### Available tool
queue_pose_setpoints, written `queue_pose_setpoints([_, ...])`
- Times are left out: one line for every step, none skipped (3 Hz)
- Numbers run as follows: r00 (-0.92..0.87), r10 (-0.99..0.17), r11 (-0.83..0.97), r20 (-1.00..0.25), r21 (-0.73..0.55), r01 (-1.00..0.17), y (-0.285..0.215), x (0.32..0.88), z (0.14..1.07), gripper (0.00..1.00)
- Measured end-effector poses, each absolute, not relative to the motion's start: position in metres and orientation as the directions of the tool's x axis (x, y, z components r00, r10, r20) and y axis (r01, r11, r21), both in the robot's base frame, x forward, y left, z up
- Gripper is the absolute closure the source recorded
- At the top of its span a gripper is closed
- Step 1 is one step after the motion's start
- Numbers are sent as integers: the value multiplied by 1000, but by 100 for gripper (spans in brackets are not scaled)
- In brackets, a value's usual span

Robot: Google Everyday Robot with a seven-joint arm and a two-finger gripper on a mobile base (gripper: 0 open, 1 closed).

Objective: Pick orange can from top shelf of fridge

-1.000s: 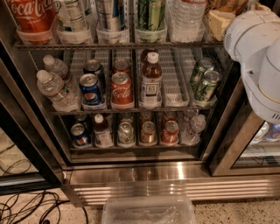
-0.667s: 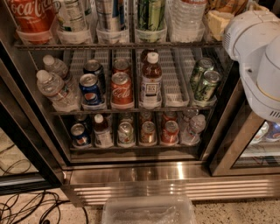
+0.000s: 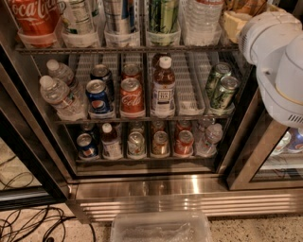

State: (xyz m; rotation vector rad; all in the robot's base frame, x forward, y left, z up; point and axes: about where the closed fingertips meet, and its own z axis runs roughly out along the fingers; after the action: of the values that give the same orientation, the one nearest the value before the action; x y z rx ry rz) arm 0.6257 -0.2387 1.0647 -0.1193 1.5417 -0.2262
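Note:
The fridge [image 3: 142, 189] stands open in front of me, with a stainless steel base and several racks of drinks. The top shelf [image 3: 94, 48] is the dark wire rack at the upper edge, with clear rounded cups [image 3: 122, 37] along its front. At its far right an orange-gold can [image 3: 242, 6] with dark markings shows only in part, cut off by the frame's edge and by my arm. My gripper is out of view. Only the white shell of my arm [image 3: 277, 61] shows at the right, in front of that end of the shelf.
The top shelf also holds a red Coca-Cola container [image 3: 33, 16], a green-striped can [image 3: 163, 16] and a water bottle [image 3: 201, 19]. Lower racks hold cans and bottles, among them a tea bottle [image 3: 164, 87]. A clear plastic bin [image 3: 161, 227] and cables [image 3: 28, 222] lie on the floor.

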Motion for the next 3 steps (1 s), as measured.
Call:
queue_pose_setpoints([11, -199, 978, -980, -198, 59, -238, 626, 1064, 80])
queue_pose_setpoints([12, -199, 978, -980, -198, 59, -238, 626, 1064, 100])
queue_pose_setpoints([21, -203, 978, -979, -202, 48, -235, 623, 1069, 100])
